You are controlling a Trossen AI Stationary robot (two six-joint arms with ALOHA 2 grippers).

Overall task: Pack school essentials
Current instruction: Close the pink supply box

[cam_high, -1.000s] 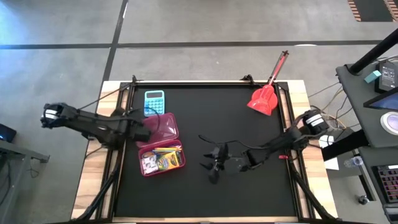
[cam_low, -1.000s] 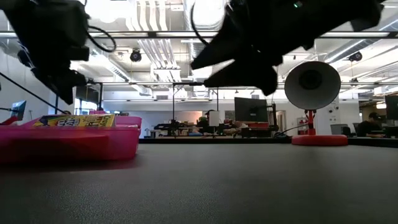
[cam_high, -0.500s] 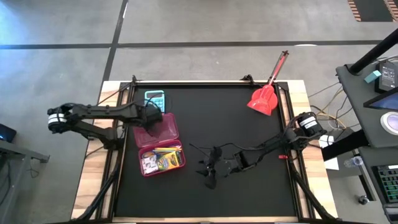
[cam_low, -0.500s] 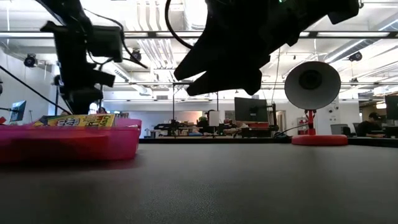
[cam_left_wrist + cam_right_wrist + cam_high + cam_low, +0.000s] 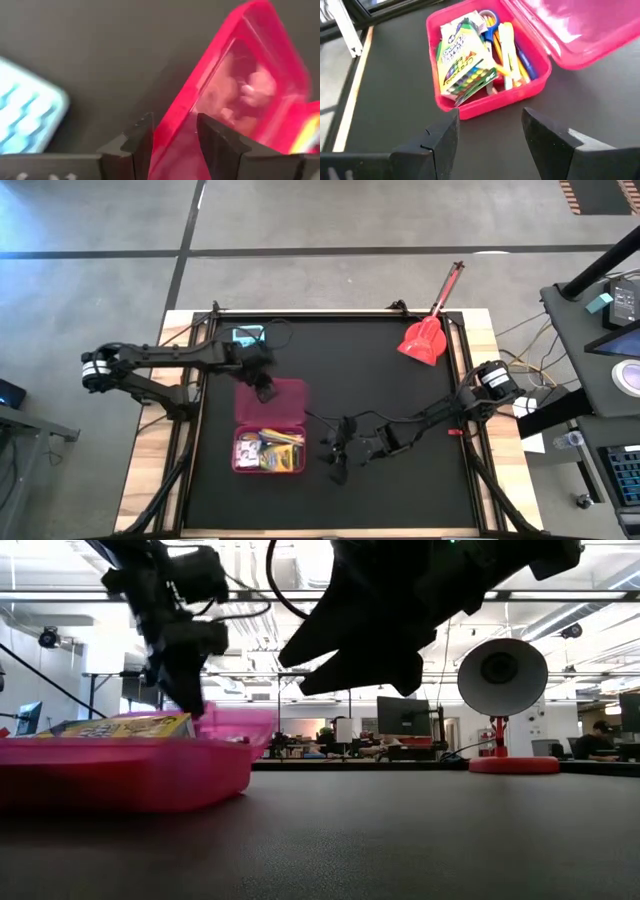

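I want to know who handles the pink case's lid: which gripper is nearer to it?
Left. The left gripper has its fingers astride the far edge of the open lid of the pink case. The right gripper hovers open beside the case, apart from the lid.

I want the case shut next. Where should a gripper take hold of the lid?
Probably the pink lid's far free edge, away from the tray, approached from above: it lies open and flat, hinged to the tray, and the left gripper already straddles that rim.

Left tool point(image 5: 264, 390) clamped, right tool point(image 5: 335, 452) open
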